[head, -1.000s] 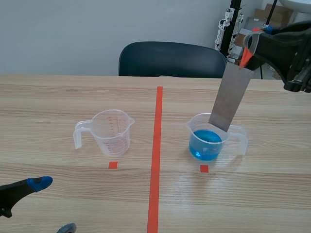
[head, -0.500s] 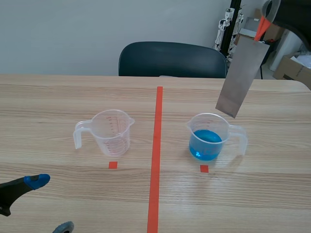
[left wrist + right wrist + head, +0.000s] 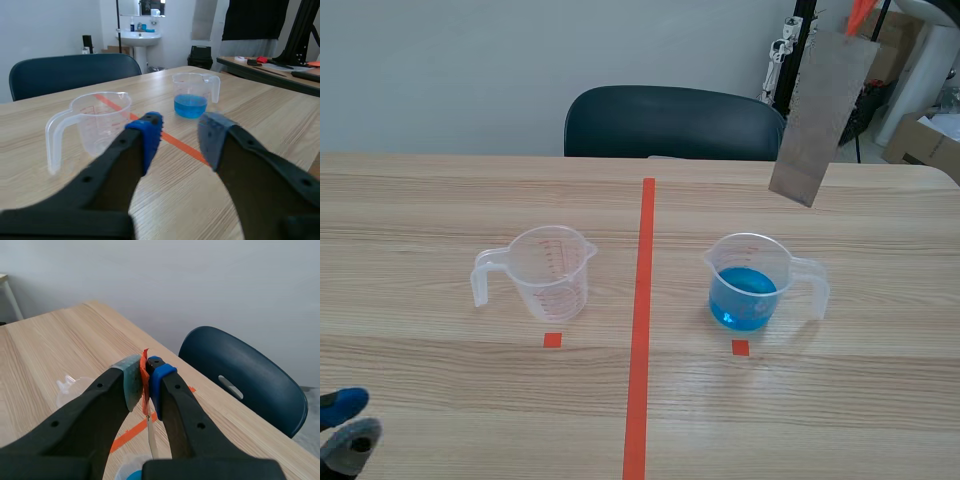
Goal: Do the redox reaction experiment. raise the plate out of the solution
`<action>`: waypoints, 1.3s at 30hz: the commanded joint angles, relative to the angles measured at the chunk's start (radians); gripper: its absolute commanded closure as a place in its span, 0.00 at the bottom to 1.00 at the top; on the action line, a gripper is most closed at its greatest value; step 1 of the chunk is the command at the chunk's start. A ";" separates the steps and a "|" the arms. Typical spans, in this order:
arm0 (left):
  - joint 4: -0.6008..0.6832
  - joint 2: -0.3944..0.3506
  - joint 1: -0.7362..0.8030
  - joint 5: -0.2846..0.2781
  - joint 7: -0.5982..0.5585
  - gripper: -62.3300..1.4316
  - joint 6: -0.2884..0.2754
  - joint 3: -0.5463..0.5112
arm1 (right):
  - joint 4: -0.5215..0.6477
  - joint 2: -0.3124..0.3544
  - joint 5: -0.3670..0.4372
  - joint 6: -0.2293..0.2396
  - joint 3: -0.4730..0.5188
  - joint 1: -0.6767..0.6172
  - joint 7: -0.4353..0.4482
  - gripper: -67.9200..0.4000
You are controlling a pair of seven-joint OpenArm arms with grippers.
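A grey metal plate (image 3: 820, 115) hangs tilted in the air above and behind the beaker of blue solution (image 3: 750, 285), with its lower edge clear of the rim. An orange tab (image 3: 860, 12) tops the plate. In the right wrist view my right gripper (image 3: 145, 375) is shut on that orange tab (image 3: 144, 360), and the plate's thin edge (image 3: 151, 440) drops below it. My left gripper (image 3: 345, 425) sits low at the table's near left corner. Its fingers (image 3: 150, 132) stand a little apart with nothing between them, so it is open.
An empty clear measuring cup (image 3: 545, 270) stands left of the orange tape line (image 3: 642, 300), ahead of my left gripper (image 3: 180, 135) in the left wrist view. A dark chair (image 3: 675, 122) is behind the table's far edge. Boxes and a stand sit at the back right.
The plate has risen out of the beaker and now hangs clear above it; the right arm has gone up out of the scene view. My left gripper's fingers have drawn closer together.
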 commanded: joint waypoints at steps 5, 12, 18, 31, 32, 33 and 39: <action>0.042 -0.138 0.057 -0.059 -0.051 0.84 -0.016 -0.001 | 0.020 0.018 0.022 0.000 0.005 0.020 0.012 0.99; 0.156 -0.296 0.055 -0.105 0.026 0.94 -0.069 -0.001 | 0.020 -0.010 0.051 -0.001 0.005 0.050 -0.032 0.99; 0.316 -0.391 0.016 -0.187 0.181 0.94 -0.111 -0.001 | 0.019 -0.106 0.016 -0.037 0.005 0.050 -0.129 0.99; 0.597 -0.323 -0.157 -0.340 0.650 0.94 -0.116 0.019 | 0.017 -0.184 -0.032 -0.076 0.005 0.149 -0.274 0.99; 0.606 -0.307 -0.172 -0.340 0.679 0.94 -0.116 0.033 | 0.017 -0.184 -0.032 -0.076 0.005 0.157 -0.276 0.99; 0.611 -0.291 -0.187 -0.340 0.705 0.94 -0.116 0.051 | 0.017 -0.185 -0.031 -0.076 0.005 0.164 -0.281 0.99; 0.624 -0.192 -0.302 -0.335 0.867 0.94 -0.080 0.165 | 0.017 -0.215 -0.028 -0.076 0.005 0.188 -0.340 0.99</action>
